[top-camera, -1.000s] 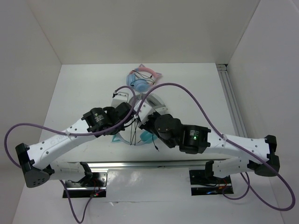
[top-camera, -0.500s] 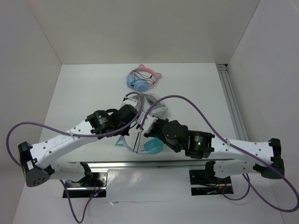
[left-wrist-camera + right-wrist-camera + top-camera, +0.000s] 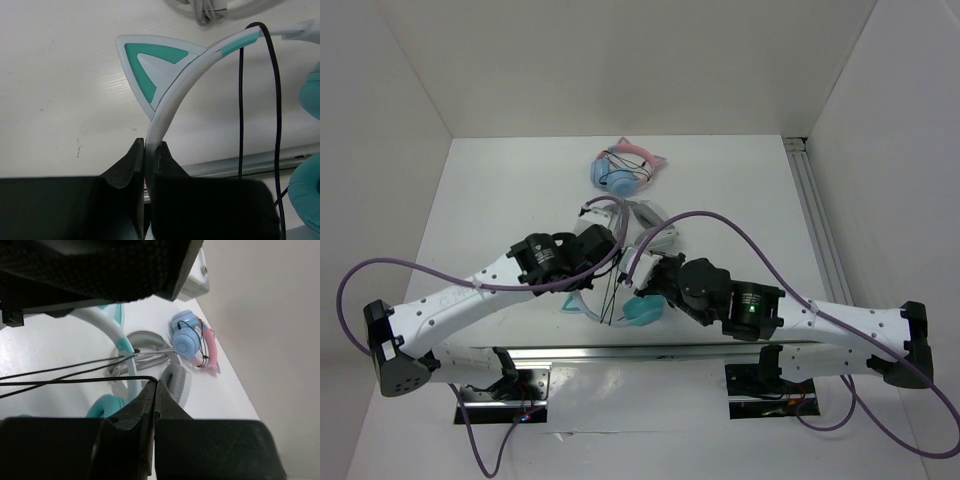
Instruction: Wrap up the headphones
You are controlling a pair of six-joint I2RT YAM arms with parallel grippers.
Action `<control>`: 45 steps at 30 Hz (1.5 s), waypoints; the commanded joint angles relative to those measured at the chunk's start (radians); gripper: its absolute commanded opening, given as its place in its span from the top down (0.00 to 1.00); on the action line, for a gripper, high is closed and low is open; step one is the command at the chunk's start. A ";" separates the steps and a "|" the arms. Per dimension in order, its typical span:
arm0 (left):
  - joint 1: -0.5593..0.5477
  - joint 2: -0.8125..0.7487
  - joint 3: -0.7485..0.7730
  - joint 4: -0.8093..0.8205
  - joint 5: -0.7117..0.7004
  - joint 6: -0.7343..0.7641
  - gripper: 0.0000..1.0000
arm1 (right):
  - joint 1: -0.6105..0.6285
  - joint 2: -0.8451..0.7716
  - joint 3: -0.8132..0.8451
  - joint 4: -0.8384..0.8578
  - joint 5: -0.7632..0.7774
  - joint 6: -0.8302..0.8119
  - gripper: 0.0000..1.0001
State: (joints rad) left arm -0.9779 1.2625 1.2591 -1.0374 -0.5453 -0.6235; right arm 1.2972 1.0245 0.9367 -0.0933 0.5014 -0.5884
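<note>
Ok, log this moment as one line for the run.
left pincer: shut on headband | right pincer: shut on cable | headphones: cable strands cross headband, wrap unfinished

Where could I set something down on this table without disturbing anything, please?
Bare table lies left of the pink-blue headphones, and right of them as far as the rail. The middle is crowded: the left gripper clamps the teal headphones, the right gripper pinches their cable, and the grey headphones lie just behind.

The headphones (image 3: 643, 312) have shifted nearer (toward the bases), right tool (image 3: 155, 386) too.
</note>
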 commanded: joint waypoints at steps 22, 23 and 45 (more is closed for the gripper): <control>-0.013 -0.110 0.229 -0.073 0.019 -0.143 1.00 | -0.364 0.039 -0.162 0.490 -0.064 0.404 1.00; -0.013 -0.110 0.238 -0.084 0.009 -0.153 1.00 | -0.375 0.039 -0.162 0.491 -0.076 0.404 1.00; -0.022 -0.003 0.215 -0.125 0.008 -0.093 1.00 | -0.426 0.088 -0.174 0.553 -0.230 0.383 1.00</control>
State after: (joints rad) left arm -0.9714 1.2682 1.4593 -1.1515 -0.6300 -0.7597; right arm 0.9203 1.1206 0.7586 0.3614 0.1627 -0.1741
